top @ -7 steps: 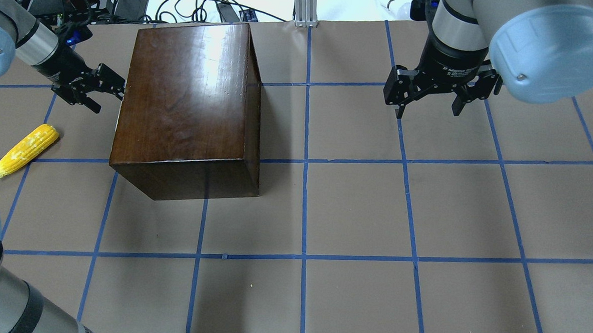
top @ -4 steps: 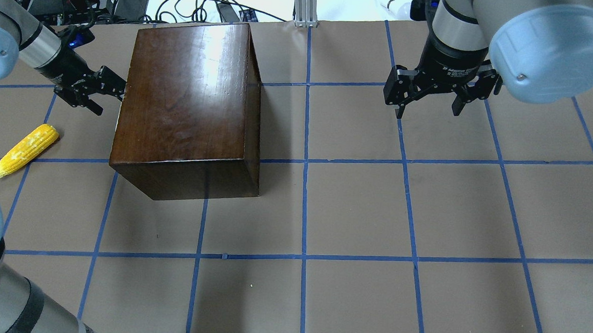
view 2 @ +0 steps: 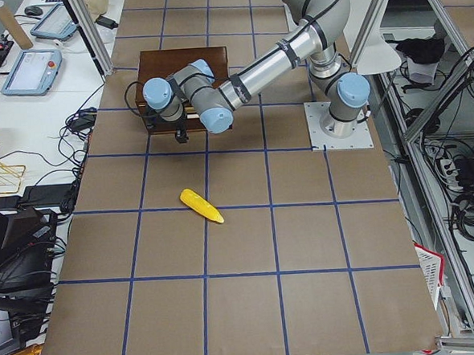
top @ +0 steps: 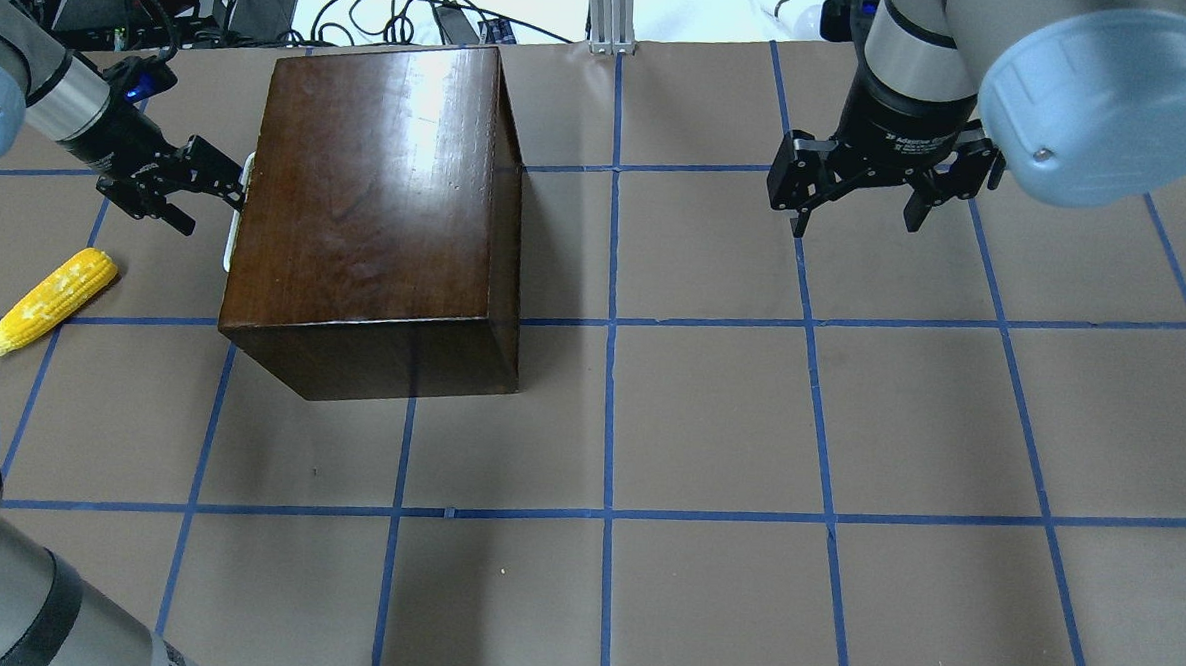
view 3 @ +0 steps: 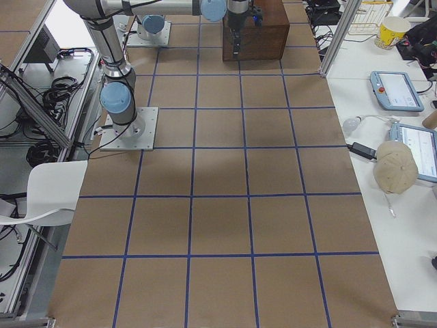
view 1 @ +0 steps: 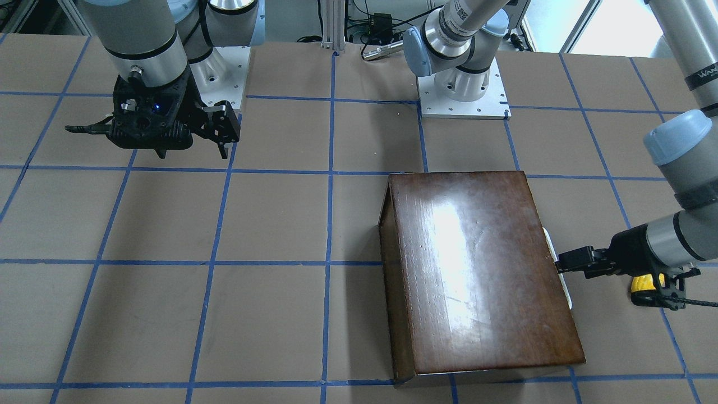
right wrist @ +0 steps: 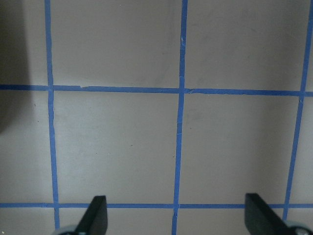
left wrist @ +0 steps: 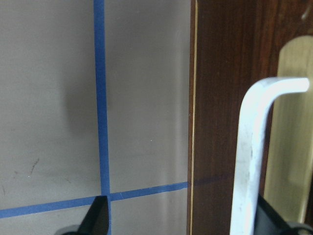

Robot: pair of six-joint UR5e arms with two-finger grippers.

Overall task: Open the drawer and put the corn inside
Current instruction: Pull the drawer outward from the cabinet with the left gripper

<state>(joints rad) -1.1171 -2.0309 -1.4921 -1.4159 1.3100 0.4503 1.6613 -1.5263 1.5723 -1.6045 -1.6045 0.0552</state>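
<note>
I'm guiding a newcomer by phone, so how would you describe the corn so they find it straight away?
Find the glossy dark-brown wooden box on the blue-taped brown table. Off its side with the white handle, the corn lies flat on the table, apart from the box. It is the only yellow thing there: a tapered cob with kernel rows.

Dark-fronted drawer (left wrist: 215, 122) sits barely ajar; yellow corn (top: 51, 302) lies flat, well apart.
</note>
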